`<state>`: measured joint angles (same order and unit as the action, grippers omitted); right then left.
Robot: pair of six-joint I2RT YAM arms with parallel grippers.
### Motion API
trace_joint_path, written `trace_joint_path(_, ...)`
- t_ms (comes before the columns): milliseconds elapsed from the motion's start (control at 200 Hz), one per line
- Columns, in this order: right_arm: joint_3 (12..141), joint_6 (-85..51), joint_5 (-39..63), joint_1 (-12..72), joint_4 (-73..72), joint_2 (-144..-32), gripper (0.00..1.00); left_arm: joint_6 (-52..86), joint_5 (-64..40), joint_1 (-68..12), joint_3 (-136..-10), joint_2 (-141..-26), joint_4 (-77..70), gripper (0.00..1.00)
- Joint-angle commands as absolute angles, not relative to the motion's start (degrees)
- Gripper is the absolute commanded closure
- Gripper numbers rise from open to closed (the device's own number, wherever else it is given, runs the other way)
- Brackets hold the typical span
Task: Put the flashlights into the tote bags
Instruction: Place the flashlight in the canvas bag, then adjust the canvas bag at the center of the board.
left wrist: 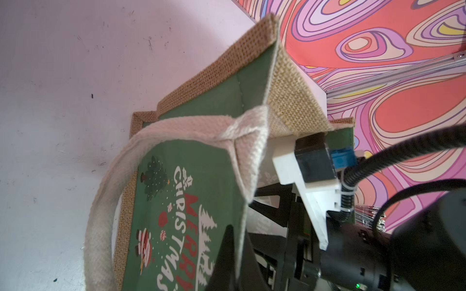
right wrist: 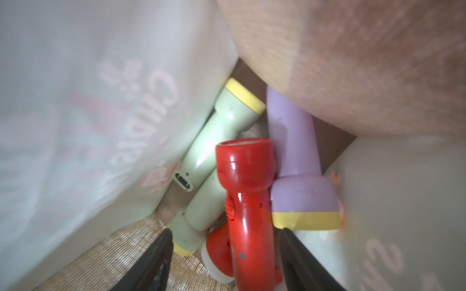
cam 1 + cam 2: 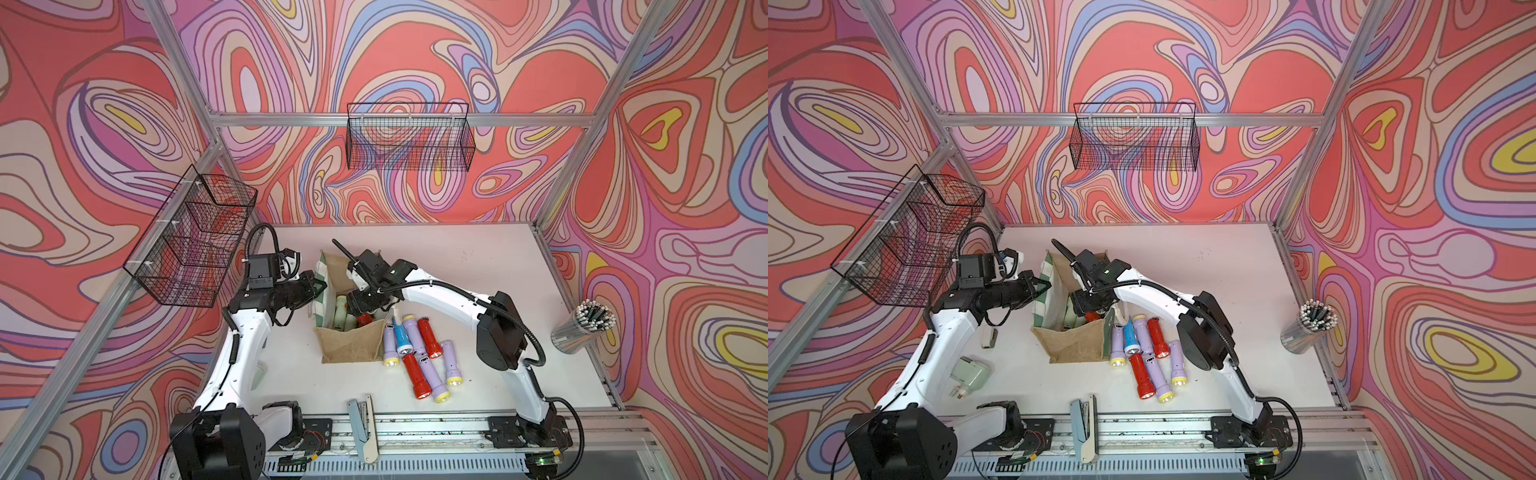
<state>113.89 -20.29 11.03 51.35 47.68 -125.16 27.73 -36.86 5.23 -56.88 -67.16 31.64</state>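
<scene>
Where the right wrist view looks into the tote bag (image 2: 353, 63), the right gripper (image 2: 226, 229) stands wide astride a red flashlight (image 2: 244, 181), clear of it on both sides. A crooked withdrawal could hook it out. Beside it lie pale green flashlights (image 2: 222, 126) and a lilac flashlight (image 2: 297, 156).

In the left wrist view, the left gripper (image 1: 239, 241) pinches the bag's printed green panel (image 1: 214, 163). A slip there would let the mouth sag.

In both top views, seven flashlights (image 3: 419, 357) lie on the table (image 3: 478, 257) at the bag's four o'clock. A cup of pens (image 3: 582, 332) stands at three o'clock. Both wire baskets (image 3: 409, 137) appear empty.
</scene>
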Motion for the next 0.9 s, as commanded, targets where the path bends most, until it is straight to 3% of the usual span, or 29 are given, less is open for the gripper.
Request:
trace_joint_path(0,114.00,-16.89,13.00,51.14,44.59,-119.71,0.28,28.12,-36.70,5.08,-56.96,-66.71,30.96,1.00)
trace_joint_path(340,106.75,-11.23,9.81,50.85,36.75,-106.86,0.22,28.20,-36.54,5.09,-56.69,-66.83,30.59,1.00)
trace_joint_path(631,98.16,-9.31,0.26,49.67,35.43,-95.42,0.21,28.30,-36.43,5.10,-56.77,-66.69,30.44,1.00)
trace_joint_path(896,92.57,-20.99,-10.17,40.66,46.14,-89.82,0.22,28.16,-35.95,5.08,-56.78,-66.69,30.64,1.00)
